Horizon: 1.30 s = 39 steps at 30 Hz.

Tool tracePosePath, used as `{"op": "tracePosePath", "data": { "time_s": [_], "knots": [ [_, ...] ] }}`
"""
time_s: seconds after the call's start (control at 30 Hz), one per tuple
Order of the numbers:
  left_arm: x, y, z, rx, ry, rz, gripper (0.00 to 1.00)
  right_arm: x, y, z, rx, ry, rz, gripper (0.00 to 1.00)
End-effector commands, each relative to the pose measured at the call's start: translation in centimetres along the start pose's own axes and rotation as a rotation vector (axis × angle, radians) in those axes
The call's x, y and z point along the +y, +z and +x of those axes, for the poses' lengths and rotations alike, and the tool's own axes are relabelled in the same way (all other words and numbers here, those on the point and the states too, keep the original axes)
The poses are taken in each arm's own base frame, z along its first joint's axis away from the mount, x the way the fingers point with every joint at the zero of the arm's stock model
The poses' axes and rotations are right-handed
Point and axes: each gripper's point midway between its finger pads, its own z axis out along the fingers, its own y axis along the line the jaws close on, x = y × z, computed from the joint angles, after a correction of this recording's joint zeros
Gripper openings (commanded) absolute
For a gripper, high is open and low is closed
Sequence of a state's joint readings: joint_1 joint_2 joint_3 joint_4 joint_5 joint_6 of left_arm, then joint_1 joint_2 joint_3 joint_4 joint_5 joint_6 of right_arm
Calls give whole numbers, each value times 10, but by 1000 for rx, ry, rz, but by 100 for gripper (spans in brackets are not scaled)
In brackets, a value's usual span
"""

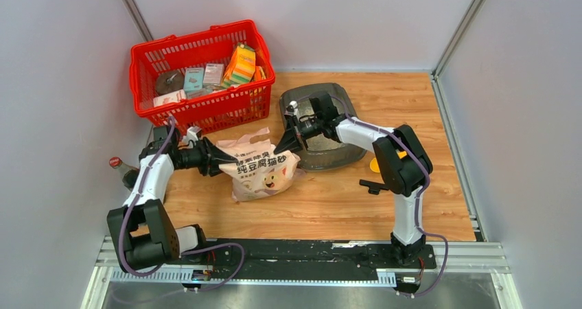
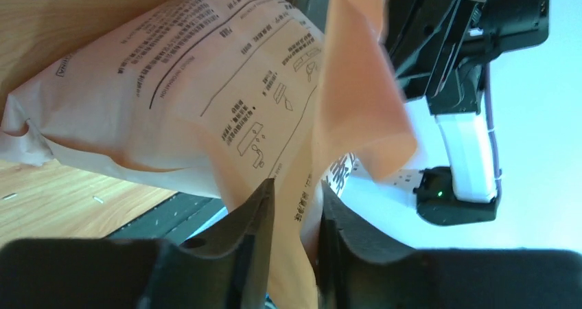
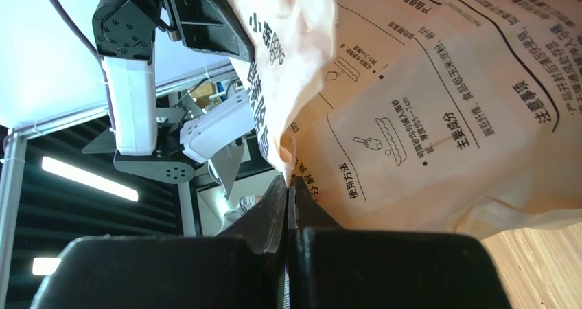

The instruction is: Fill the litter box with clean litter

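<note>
The litter box (image 1: 341,154) is a dark grey tray at the middle back, partly hidden by my right arm; I see no clean litter in it. The clean litter is in a beige paper bag (image 1: 264,168) printed with a cartoon cat, which lies in front of the box, between both grippers. My left gripper (image 1: 221,159) is opening at the bag's left top corner; the paper (image 2: 171,89) is loose between the jaws (image 2: 295,199). My right gripper (image 1: 283,144) is pinched tight on the bag's right top edge (image 3: 446,103), jaws together (image 3: 288,185).
A red mesh basket (image 1: 206,110) with boxes stands at the back left, next to the litter box. A yellow scoop (image 1: 375,165) lies on the table behind my right arm. A bottle (image 1: 118,165) stands at the left edge. Grey walls enclose the wooden table.
</note>
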<state>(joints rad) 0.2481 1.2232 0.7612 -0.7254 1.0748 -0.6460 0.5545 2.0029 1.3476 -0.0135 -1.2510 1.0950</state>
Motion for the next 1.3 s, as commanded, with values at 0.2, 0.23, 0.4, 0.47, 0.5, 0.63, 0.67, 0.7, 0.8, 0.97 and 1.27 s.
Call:
{"op": "tracePosePath", "data": {
  "time_s": [0.2, 0.23, 0.4, 0.47, 0.5, 0.63, 0.67, 0.7, 0.8, 0.97, 1.27],
  "knots": [
    [-35, -58, 28, -58, 695, -140, 48, 18, -16, -1, -2, 28, -23, 0],
    [-31, -66, 27, -89, 777, -203, 50, 16, -16, -1, 2, 40, -23, 0],
    [-58, -80, 43, -223, 1181, -170, 70, 8, -15, -4, 7, 102, -20, 0],
    [-71, -73, 51, -196, 1343, -131, 72, 5, -14, -5, 6, 113, -17, 0],
    [-79, -70, 45, -209, 1410, -133, 73, 5, -14, -7, 1, 113, -16, 0],
    [-96, -60, 40, -111, 1670, -186, 74, 9, -15, -10, -5, 98, -16, 0],
    [-97, -56, 37, -84, 1767, -191, 74, 10, -15, -10, -6, 94, -16, 0],
    [-97, -47, 37, -42, 1831, -174, 74, 10, -15, -10, -8, 97, -14, 0],
    [-94, -26, 29, 37, 1995, -182, 75, 8, -15, -9, -12, 109, -10, 0],
    [-81, 8, 35, 200, 2082, -126, 75, 8, -17, -5, -17, 112, -9, 0],
    [-35, 42, 31, 369, 2160, -148, 75, 2, -18, 1, -20, 132, 2, 0]
  ]
}}
